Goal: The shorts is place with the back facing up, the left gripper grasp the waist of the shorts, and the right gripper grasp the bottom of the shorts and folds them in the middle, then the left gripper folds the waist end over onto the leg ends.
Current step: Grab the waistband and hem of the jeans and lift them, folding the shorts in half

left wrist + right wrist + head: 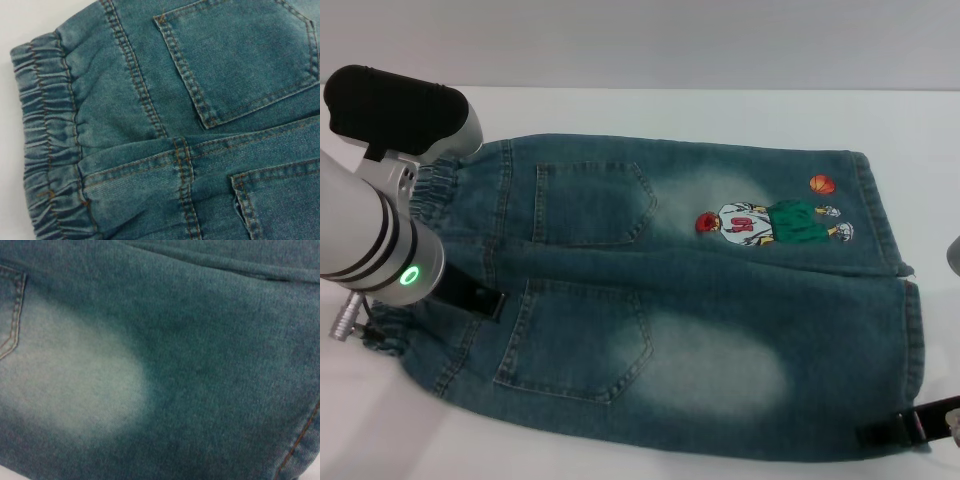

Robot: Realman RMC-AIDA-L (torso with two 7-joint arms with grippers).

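Far left in the head view, the silver left arm with black bands and a green glowing ring, reaching over the waist of the shorts; below the ring a black finger of the left claw lying on the denim just inside the gathered band, its opening impossible to judge. Spread flat on the white counter, back side up, the blue faded-wash shorts, ruffled elastic edge toward the left arm, legs running off toward the right. In the left wrist view, only cloth: the puckered waist, the centre seam, and the stitched corners of both back pockets. Moving rightward in the head view, two patch pockets side by side, then pale washed patches on each leg, then the small cartoon basketball player print with an orange ball on the far leg. Further right, the bottom of the shorts, flat stitched hems lying straight. At the lower right corner, the right claw, a black finger resting at the near leg's hem, apart or together not discernible. In the right wrist view, faded denim filling the frame, a hem stitch line at one edge.
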